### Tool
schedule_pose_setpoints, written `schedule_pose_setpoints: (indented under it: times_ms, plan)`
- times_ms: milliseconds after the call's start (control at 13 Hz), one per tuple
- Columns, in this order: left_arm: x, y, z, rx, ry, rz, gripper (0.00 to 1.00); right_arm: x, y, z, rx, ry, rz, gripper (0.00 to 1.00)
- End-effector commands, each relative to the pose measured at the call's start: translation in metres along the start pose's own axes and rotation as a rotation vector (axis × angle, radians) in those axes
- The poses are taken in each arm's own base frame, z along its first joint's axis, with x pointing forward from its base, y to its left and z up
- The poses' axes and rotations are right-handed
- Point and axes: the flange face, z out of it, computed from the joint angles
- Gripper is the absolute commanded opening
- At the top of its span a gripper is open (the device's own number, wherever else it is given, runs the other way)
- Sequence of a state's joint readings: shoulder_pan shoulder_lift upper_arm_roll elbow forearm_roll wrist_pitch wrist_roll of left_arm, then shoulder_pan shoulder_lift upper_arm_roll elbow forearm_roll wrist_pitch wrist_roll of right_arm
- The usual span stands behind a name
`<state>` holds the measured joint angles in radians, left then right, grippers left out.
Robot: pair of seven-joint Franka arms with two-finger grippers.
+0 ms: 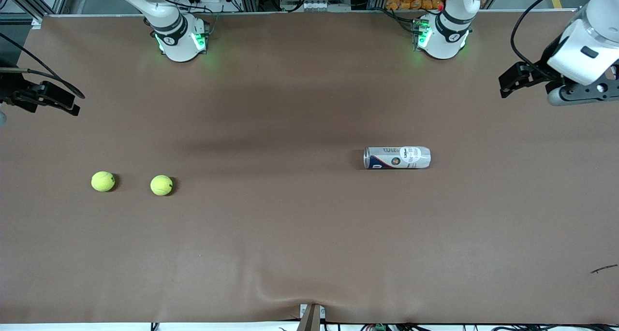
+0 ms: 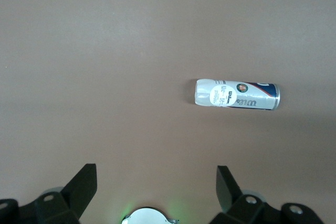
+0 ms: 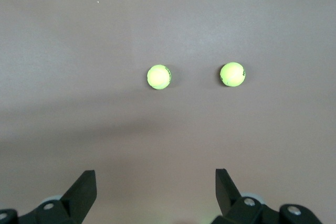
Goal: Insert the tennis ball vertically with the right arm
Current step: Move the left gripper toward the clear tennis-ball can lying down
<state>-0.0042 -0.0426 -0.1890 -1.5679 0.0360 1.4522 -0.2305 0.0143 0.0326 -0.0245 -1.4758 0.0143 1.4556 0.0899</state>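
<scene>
Two yellow-green tennis balls (image 1: 103, 181) (image 1: 161, 185) lie side by side on the brown table toward the right arm's end; the right wrist view shows both (image 3: 158, 77) (image 3: 232, 74). A white and blue tennis ball can (image 1: 397, 157) (image 2: 237, 94) lies on its side toward the left arm's end, its metal-rimmed end pointing at the balls. My right gripper (image 1: 75, 104) (image 3: 155, 184) hangs open and empty high over the table's edge at the right arm's end. My left gripper (image 1: 505, 87) (image 2: 156, 182) hangs open and empty high over the left arm's end.
Both arm bases (image 1: 180, 40) (image 1: 442, 37) stand along the table's back edge. A small dark scrap (image 1: 604, 268) lies near the front edge at the left arm's end. A bracket (image 1: 311, 316) sits at the middle of the front edge.
</scene>
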Motion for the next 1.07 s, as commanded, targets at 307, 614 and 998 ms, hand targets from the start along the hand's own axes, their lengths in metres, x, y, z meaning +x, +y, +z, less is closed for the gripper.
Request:
schedule_pose_setpoints:
  times_ms: [307, 614, 998]
  plan:
    - [-0.008, 0.032, 0.007, -0.003, -0.024, 0.076, 1.00, 0.002, -0.001, -0.007, -0.016, 0.021, 0.009, 1.00]
    - [-0.013, 0.060, 0.029, 0.021, -0.065, 0.157, 1.00, 0.002, -0.001, -0.007, -0.013, 0.020, 0.010, 1.00]
    - [-0.006, 0.076, 0.076, 0.059, -0.091, 0.350, 1.00, 0.003, -0.002, -0.005, -0.013, 0.019, 0.009, 1.00]
